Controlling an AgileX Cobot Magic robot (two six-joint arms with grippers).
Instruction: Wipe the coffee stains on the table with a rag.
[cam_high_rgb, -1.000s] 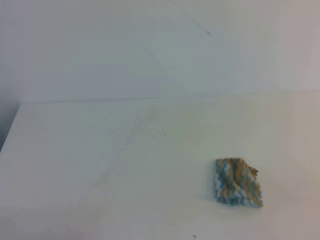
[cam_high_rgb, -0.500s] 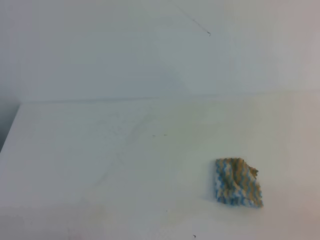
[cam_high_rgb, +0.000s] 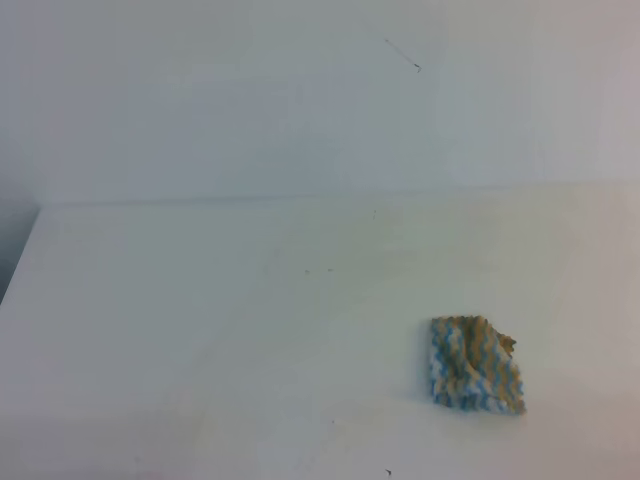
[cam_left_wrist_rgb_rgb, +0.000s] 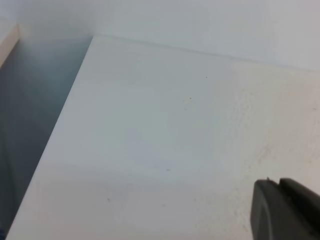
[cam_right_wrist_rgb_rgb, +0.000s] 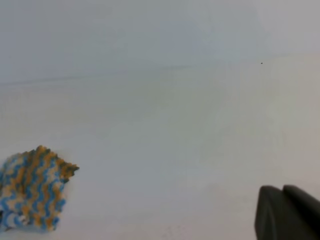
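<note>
The rag (cam_high_rgb: 476, 366), a small cloth with blue, white and tan zigzag stripes, lies flat on the white table (cam_high_rgb: 200, 320) at the right front, one corner rumpled. It also shows at the lower left of the right wrist view (cam_right_wrist_rgb_rgb: 32, 189). The coffee stains are out of view in every frame. Neither gripper appears in the exterior high view. My right gripper (cam_right_wrist_rgb_rgb: 282, 190) shows only as dark fingertips pressed together, well to the right of the rag and holding nothing. My left gripper (cam_left_wrist_rgb_rgb: 278, 184) also has its dark tips together over bare table, empty.
A pale wall (cam_high_rgb: 300, 100) rises behind the table's straight far edge. The table's left edge (cam_left_wrist_rgb_rgb: 55, 135) drops into a dark gap. Tiny dark specks (cam_high_rgb: 306, 270) dot the surface.
Faint thin shadow lines across the wall and table have faded. The rag lies where it was.
</note>
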